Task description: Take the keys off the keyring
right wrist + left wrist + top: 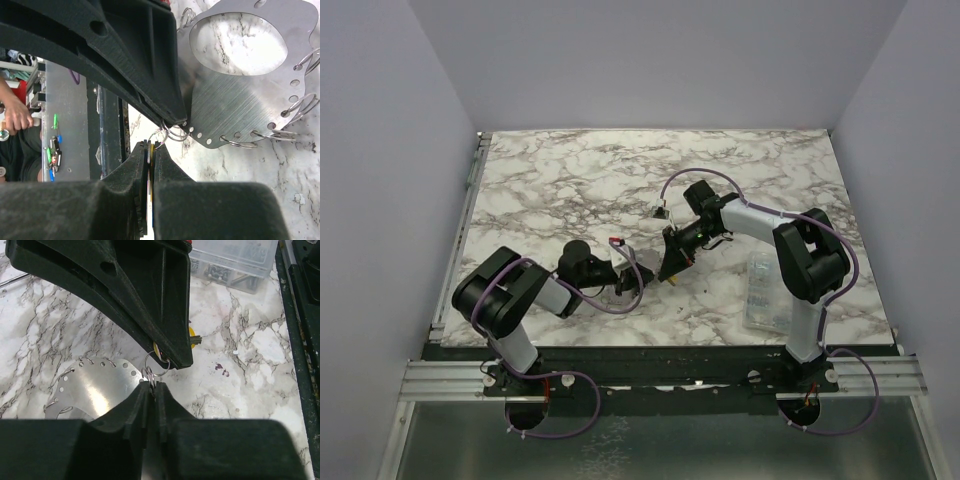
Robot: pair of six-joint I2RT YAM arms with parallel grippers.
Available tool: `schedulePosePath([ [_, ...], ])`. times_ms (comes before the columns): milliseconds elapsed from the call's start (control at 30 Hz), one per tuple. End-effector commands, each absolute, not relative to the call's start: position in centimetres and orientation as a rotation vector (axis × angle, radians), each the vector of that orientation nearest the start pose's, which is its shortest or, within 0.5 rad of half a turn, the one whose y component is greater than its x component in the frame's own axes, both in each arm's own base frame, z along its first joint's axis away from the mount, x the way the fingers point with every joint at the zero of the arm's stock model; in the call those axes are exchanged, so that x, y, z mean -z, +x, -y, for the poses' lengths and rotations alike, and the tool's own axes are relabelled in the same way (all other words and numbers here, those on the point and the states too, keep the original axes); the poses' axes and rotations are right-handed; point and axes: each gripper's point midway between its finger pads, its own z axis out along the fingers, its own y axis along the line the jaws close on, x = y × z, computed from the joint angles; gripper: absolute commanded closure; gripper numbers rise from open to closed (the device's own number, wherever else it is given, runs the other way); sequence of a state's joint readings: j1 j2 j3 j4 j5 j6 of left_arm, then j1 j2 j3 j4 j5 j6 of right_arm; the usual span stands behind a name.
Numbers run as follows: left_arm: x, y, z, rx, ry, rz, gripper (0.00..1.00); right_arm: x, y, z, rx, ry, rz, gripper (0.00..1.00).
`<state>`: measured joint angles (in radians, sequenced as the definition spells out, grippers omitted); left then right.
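The keyring, a small thin grey wire split ring [157, 364], sits just above the white-and-grey marbled worktop [570, 180], a little toward six o'clock from its middle. It seems hooked through a rim hole of a flat brushed grey metal plate [95, 392], which lies at nine o'clock of it in the left wrist view.

The left end effector [151, 389] has its fingers drawn together on the ring's wire. The right end effector [151, 150] is clamped on the flat yellow key [192, 333], of which only a sliver shows between its fingers.

We judge the task barely begun. The key touches the ring and looks threaded on it, and we see no freed key on the worktop. The whole removal is left: working the key round the coil and off its end.

We count one key, one gripped keyring, one plate, two end effectors, and one clear plastic box [763, 290] at four o'clock of the worktop. Along the plate's rim we count at least four more wire split rings [240, 143]; whether any carries a key we cannot tell.
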<state>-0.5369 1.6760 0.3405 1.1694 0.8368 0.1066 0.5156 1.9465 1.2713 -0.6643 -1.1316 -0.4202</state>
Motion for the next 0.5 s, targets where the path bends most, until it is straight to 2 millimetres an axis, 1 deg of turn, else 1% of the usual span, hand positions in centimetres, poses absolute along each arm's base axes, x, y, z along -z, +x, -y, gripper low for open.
schedulePosePath([
  [0, -9.0, 23.4, 28.8, 1.028, 1.106, -1.355, 0.92, -9.9, 22.4, -30.5, -1.643, -1.318, -2.111, 0.99],
  [67, -9.4, 23.8, 28.8, 1.021, 1.086, -1.368, 1.00, -9.8, 22.5, -30.5, -1.638, -1.316, -2.120, 0.99],
  [100, -9.4, 24.1, 28.8, 1.006, 1.077, -1.388, 1.00, -9.7, 22.5, -30.5, -1.634, -1.315, -2.123, 0.99],
  [167, -8.7, 24.6, 28.7, 0.966, 1.116, -1.449, 1.00, -9.6, 22.6, -30.5, -1.625, -1.314, -2.128, 0.99],
  [233, -7.8, 25.0, 28.6, 0.876, 1.187, -1.508, 1.00, -9.6, 22.6, -30.5, -1.621, -1.312, -2.129, 0.99],
  [333, -7.2, 25.4, 28.2, 0.754, 1.259, -1.568, 1.00, -9.5, 22.7, -30.5, -1.614, -1.309, -2.139, 0.99],
  [367, -7.8, 25.7, 28.5, 0.757, 1.256, -1.572, 1.00, -9.4, 22.7, -30.5, -1.612, -1.310, -2.141, 0.99],
  [467, -7.6, 25.7, 29.6, 0.683, 1.333, -1.619, 1.00, -9.4, 22.8, -30.4, -1.604, -1.306, -2.147, 0.99],
])
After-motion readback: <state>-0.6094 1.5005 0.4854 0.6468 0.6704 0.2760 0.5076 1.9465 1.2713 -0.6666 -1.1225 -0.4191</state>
